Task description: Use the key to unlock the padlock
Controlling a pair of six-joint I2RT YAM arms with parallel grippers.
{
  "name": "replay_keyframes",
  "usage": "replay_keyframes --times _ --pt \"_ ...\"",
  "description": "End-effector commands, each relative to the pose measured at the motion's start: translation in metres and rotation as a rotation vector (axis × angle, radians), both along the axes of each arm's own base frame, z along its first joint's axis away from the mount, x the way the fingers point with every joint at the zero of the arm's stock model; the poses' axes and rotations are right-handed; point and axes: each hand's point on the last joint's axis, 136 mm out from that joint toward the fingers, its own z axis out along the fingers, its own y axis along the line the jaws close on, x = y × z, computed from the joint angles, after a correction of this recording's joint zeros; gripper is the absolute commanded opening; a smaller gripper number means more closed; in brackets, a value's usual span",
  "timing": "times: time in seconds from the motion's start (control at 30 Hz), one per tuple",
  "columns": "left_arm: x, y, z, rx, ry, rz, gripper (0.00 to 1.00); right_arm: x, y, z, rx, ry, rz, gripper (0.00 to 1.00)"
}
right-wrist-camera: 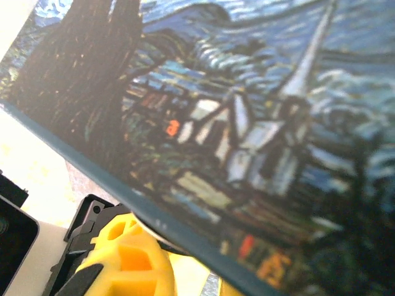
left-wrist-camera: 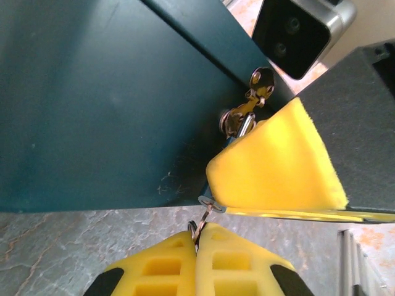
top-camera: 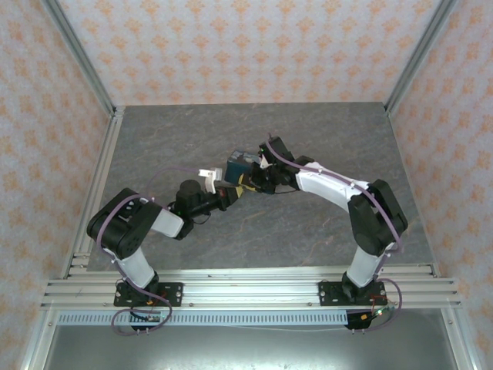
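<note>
Lower centre: left gripper (left-wrist-camera: pixel 197 240) pinched shut on key (left-wrist-camera: pixel 204 216) ring, just below padlock (left-wrist-camera: pixel 236 121) at box (left-wrist-camera: pixel 92 105) edge mid-frame; right gripper (top-camera: pixel 260 174) jaws impossible to tell; liable to twist in so thin a pinch and miss the padlock.

Dark box side (left-wrist-camera: pixel 92 92): teal, matt and smooth, marked by fine pale scuffs near its lower edge. Printed box face (right-wrist-camera: pixel 247 123): a painting is reproduced in a faintly glossy print. Padlock (left-wrist-camera: pixel 236 120): bright polished metal, on which highlights are caught. Wire ring (left-wrist-camera: pixel 206 206): thin silvery metal. Left gripper (left-wrist-camera: pixel 196 237) and right gripper (top-camera: pixel 250 182): fingers are formed in matt, finely grained yellow plastic. Table (left-wrist-camera: pixel 62 246): grey, marbled, low sheen. Frame rails (top-camera: pixel 231 289): pale brushed metal. Walls (top-camera: pixel 231 46): patterned, matt, paper-like.
</note>
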Motion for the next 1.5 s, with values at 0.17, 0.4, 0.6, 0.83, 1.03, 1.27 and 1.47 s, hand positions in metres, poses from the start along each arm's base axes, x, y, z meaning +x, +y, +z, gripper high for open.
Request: replay_keyframes --times 0.17,0.4,0.6,0.83,1.03,1.27,1.47 --pt "-0.026 -0.018 -0.015 0.167 -0.093 -0.043 0.0 -0.031 0.014 -0.034 -0.006 0.065 0.044 0.0" --pt "-0.04 -0.015 -0.042 0.309 -0.111 -0.013 0.0 -0.043 0.022 -0.052 0.03 0.113 0.02 0.0" --pt "-0.051 -0.02 -0.054 0.494 -0.186 0.004 0.0 -0.044 0.021 -0.049 0.028 0.12 0.01 0.0" --pt "-0.068 -0.034 -0.057 0.778 -0.346 -0.004 0.0 -0.051 0.014 -0.058 -0.011 0.166 0.003 0.0" --pt "-0.076 -0.043 -0.068 0.749 -0.317 -0.045 0.0 -0.051 0.012 -0.06 -0.023 0.173 -0.008 0.02" --pt "-0.072 -0.04 -0.076 0.575 -0.196 -0.012 0.0 -0.051 0.006 -0.062 -0.047 0.163 -0.023 0.15" --pt "-0.067 -0.036 -0.078 0.516 -0.148 0.009 0.0 -0.052 0.0 -0.06 -0.076 0.147 -0.029 0.26"
